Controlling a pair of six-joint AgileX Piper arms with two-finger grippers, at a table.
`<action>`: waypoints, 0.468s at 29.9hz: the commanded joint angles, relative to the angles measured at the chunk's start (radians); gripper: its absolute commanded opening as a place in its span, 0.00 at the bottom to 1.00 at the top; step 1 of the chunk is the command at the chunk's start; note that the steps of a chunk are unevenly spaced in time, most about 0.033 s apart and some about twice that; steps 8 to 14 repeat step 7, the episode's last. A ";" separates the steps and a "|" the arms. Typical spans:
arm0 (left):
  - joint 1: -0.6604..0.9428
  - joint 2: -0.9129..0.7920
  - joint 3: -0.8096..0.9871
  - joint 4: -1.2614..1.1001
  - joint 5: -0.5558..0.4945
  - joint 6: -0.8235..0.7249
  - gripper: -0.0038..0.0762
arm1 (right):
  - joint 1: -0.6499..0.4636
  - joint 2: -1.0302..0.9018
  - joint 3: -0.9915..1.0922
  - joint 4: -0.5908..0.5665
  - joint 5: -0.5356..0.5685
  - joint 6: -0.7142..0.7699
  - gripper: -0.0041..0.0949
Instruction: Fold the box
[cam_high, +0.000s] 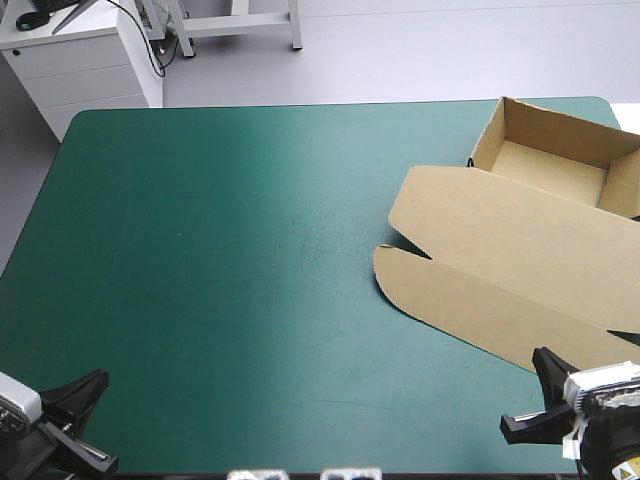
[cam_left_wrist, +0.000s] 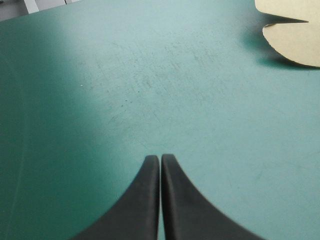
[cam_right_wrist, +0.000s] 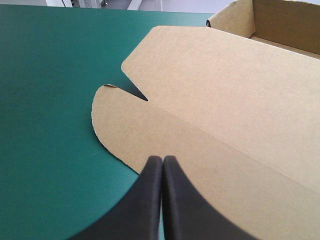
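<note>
The box (cam_high: 500, 255) is sitting on the right side of the table (cam_high: 220, 260) as an open tray. Its walls are standing up at the far right corner. Its lid is lying flat and reaching toward the near edge, with the rounded flap ends pointing at the table's middle. The left claw (cam_left_wrist: 160, 157) is pointing over bare teal-green cover by the near left corner, fingers pressed together, gripping nothing. The right claw (cam_right_wrist: 163, 159) is likewise closed and empty, its tip above the lid's near edge, not touching it.
</note>
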 joint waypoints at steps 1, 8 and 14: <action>-0.007 -0.029 0.038 -0.010 -0.108 0.009 0.04 | 0.023 -0.003 0.013 -0.002 -0.102 -0.043 0.02; -0.007 -0.145 0.151 -0.010 -0.110 0.009 0.04 | 0.042 -0.048 0.027 -0.104 -0.119 -0.032 0.02; -0.007 -0.145 0.151 -0.010 -0.110 0.009 0.04 | 0.042 -0.048 0.027 -0.104 -0.119 -0.032 0.02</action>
